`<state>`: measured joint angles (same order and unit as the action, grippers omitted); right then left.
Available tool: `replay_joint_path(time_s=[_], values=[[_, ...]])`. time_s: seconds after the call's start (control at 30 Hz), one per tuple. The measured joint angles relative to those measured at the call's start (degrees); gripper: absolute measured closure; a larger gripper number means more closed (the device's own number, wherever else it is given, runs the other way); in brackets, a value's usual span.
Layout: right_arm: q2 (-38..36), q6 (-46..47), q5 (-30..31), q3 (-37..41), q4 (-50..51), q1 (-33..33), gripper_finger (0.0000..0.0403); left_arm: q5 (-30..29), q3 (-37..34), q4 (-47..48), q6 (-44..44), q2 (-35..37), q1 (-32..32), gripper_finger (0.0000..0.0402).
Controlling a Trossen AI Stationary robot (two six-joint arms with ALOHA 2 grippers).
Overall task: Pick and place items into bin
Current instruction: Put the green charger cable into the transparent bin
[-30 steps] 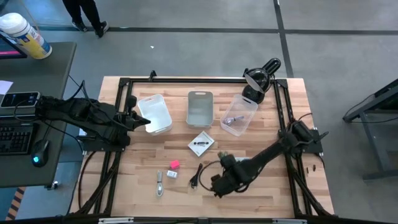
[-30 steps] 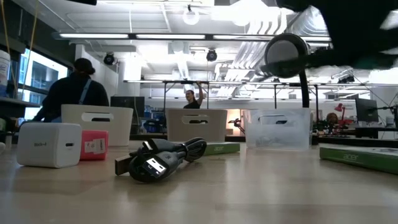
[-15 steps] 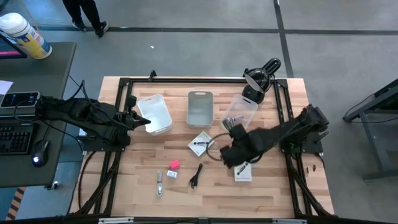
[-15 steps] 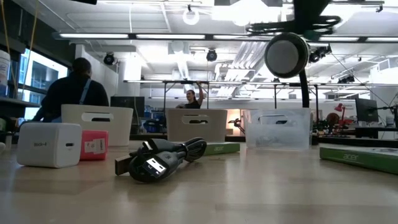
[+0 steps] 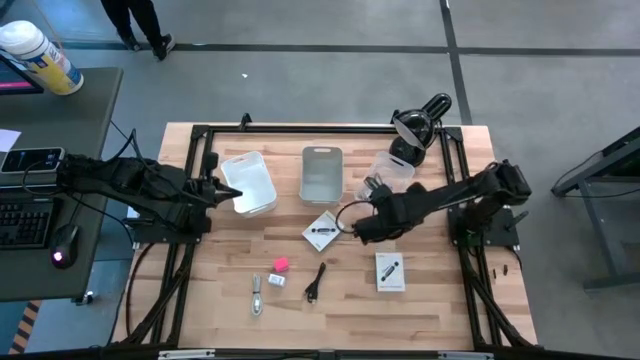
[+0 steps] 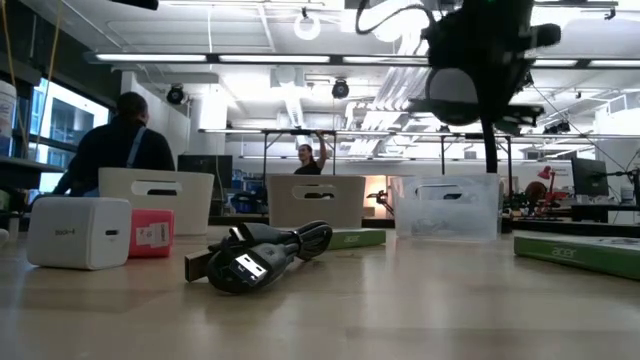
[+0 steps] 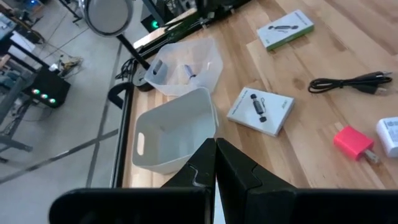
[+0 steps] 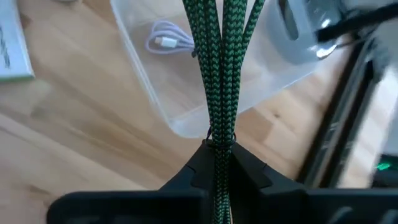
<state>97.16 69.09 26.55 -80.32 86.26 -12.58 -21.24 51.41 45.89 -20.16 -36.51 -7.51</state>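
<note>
My right gripper (image 8: 217,146) is shut on a green-and-black braided cord (image 8: 219,68) and hangs in the air (image 5: 366,222) beside the clear bin (image 5: 392,168), which holds a white cable (image 8: 163,41). My left gripper (image 7: 216,151) is shut on nothing and waits by the white bin (image 5: 250,182). A pink block (image 5: 281,264), a white charger (image 5: 276,281), a silvery piece (image 5: 257,296), a black cable (image 5: 316,282) and two white cards (image 5: 323,231) (image 5: 389,271) lie flat on the table. My right gripper pinches several bundled strands of the green braided cord (image 8: 218,134) between its two fingers. The strands run on past the fingertips, over the clear bin. The cord is lifted clear of the table, and a loop of it (image 5: 344,214) shows beside the gripper in the high view.
A grey bin (image 5: 321,172) stands between the white and clear bins along the far side. A round black lamp on a stand (image 5: 418,125) rises at the far right corner. A black frame (image 5: 200,135) edges the table. People (image 6: 120,150) show in the room beyond.
My right gripper has risen from low over the table's near side and travelled toward the far right, to the clear bin, carrying the green cord clear of the table. The white card that its arm covered now shows.
</note>
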Motion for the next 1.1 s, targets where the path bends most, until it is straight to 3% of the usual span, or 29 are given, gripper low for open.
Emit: replay_joint_path(time_s=[0.13, 0.4, 0.77, 1.1], values=[[-3.5, 2.2, -6.3, 5.0, -10.8, 4.4, 0.0390, -0.4, 0.0, 0.0, 1.0, 0.0, 0.0, 0.0401], [-7.6, 8.8, -5.2, 9.3, -13.9, 10.5, 0.0385, -1.6, 0.0, 0.0, 1.3, 0.0, 0.0, 0.0401], [-7.3, 2.4, -6.0, 10.0, -19.3, 20.0, 0.0383, -2.5, 0.0, 0.0, 1.2, 0.0, 0.0, 0.0401], [-4.9, -3.4, -8.5, 10.0, -21.8, 23.1, 0.0381, -2.5, 0.0, 0.0, 1.2, 0.0, 0.0, 0.0401]])
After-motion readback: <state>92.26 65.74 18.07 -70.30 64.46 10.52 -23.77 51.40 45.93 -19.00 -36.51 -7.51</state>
